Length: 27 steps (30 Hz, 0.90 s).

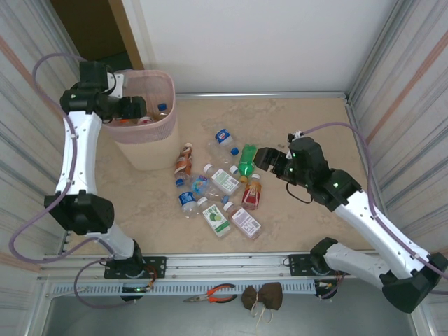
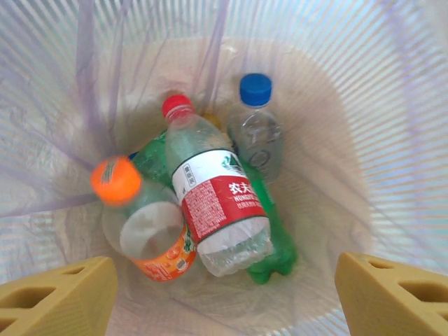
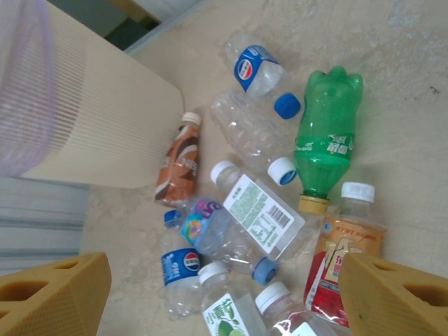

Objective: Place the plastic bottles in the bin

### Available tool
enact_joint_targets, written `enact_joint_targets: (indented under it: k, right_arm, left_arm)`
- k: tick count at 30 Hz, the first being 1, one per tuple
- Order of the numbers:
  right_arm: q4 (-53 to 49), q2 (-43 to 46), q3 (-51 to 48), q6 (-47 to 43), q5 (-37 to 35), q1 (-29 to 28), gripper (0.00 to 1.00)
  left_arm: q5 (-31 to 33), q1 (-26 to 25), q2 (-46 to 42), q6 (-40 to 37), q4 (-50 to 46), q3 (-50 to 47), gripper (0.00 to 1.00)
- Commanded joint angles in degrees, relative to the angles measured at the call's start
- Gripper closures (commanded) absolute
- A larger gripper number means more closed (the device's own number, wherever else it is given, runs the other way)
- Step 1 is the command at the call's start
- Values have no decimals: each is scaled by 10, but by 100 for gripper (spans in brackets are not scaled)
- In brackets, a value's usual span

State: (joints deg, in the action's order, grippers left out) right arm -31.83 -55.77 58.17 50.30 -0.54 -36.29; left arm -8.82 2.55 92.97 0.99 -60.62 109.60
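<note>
While the left gripper (image 2: 225,297) hangs wide open and empty above the bin (image 1: 150,143), a red-capped bottle (image 2: 217,203) lies inside across a green one (image 2: 274,246), with an orange-capped bottle (image 2: 147,234) beside them. Right of the bin, loose plastic bottles (image 1: 220,187) crowd the counter (image 1: 308,126). The right gripper (image 1: 264,158), also open and empty, hovers at the side of the heap away from the bin.

Bottles (image 1: 224,183) R of bin (image 1: 151,151)
</note>
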Motion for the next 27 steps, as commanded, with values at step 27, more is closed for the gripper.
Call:
enact_joint_targets:
  k: [27]
  right_arm:
    - [55, -249, -38, -60, 85, 32, 25]
  left_arm:
    - [-259, 12, -253, 106, 137, -225, 19]
